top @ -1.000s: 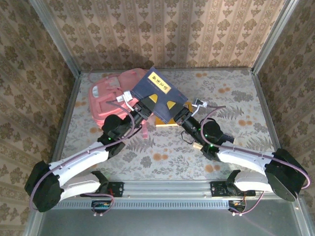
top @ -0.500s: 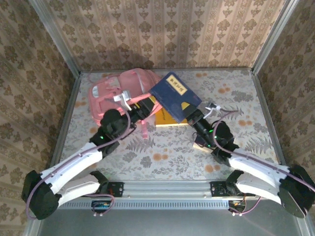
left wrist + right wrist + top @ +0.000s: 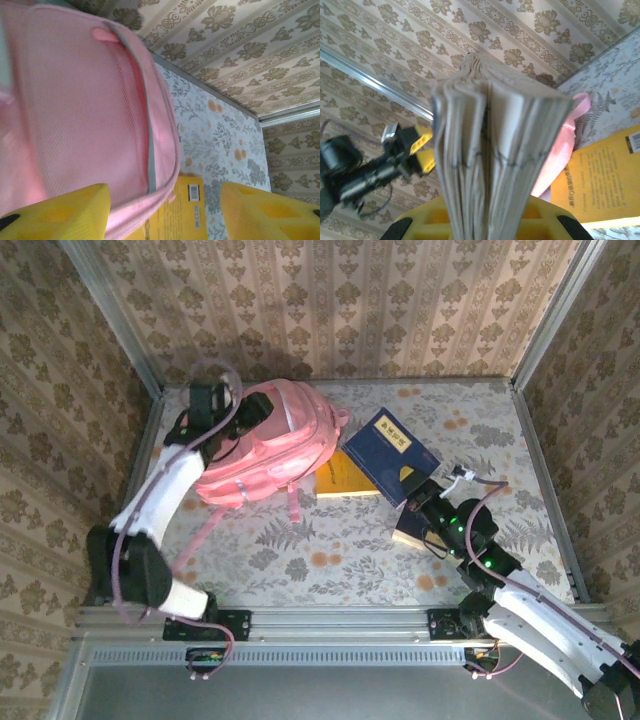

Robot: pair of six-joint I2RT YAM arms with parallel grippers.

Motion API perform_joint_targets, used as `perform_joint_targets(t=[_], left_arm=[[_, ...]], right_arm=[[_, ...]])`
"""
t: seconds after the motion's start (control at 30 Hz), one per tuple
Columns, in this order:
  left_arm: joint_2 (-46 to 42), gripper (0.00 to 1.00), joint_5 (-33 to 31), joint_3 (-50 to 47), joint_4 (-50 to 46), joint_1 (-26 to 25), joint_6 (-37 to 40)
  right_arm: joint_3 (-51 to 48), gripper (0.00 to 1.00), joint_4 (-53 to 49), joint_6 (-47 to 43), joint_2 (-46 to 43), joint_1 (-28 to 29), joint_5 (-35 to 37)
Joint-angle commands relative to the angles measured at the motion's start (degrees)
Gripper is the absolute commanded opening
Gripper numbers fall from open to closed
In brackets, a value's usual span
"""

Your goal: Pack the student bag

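Far left on table (image 3: pixel 330 540), bag (image 3: pixel 265 445) covering a yellow book (image 3: pixel 345 480) corner
Above bag, left claw (image 3: pixel 165 215) wide open, gripping nothing; right claw (image 3: pixel 485 222) clamped on blue book (image 3: pixel 390 445), fingertips hidden behind pages

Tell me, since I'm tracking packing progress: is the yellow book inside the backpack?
No, the yellow book lies flat on the table beside the backpack, its cover in plain sight.

Floral table (image 3: pixel 490 430) under student bag (image 3: pixel 262 452), yellow book (image 3: pixel 345 480).
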Motion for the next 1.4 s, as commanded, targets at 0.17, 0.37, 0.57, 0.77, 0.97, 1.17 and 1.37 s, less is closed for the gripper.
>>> perform_joint_targets(t=[0.17, 0.37, 0.57, 0.77, 0.97, 1.17, 1.37], left_arm=[[16.22, 0.56, 11.89, 15.23, -2.71, 2.32, 0.03], [21.67, 0.53, 14.78, 17.93, 1.81, 2.48, -2.84], [25.26, 0.48, 17.28, 19.32, 4.36, 2.52, -4.44], [28.26, 0.43, 17.93, 21.59, 2.8, 2.35, -4.13], [30.27, 0.36, 16.95, 23.61, 0.89, 2.09, -2.73], [33.68, 0.14, 16.63, 30.04, -7.44, 0.98, 1.44], [29.52, 0.0, 16.01, 31.72, -14.24, 0.25, 7.55]], right_arm=[[1.18, 0.0, -6.46, -7.01, -5.01, -1.08, -2.77], [0.32, 0.0, -7.07, -8.16, -5.46, -1.79, -3.47], [-0.91, 0.0, -6.66, -8.17, -5.17, -2.32, -4.26], [-1.9, 0.0, -5.77, -7.31, -4.37, -2.85, -5.1], [-1.99, 0.0, -5.68, -7.34, -3.77, -3.02, -5.66], [-1.91, 0.0, -6.45, -7.33, -3.77, -3.11, -5.64], [5.36, 0.0, -19.19, -12.67, -1.11, -3.75, -4.4]])
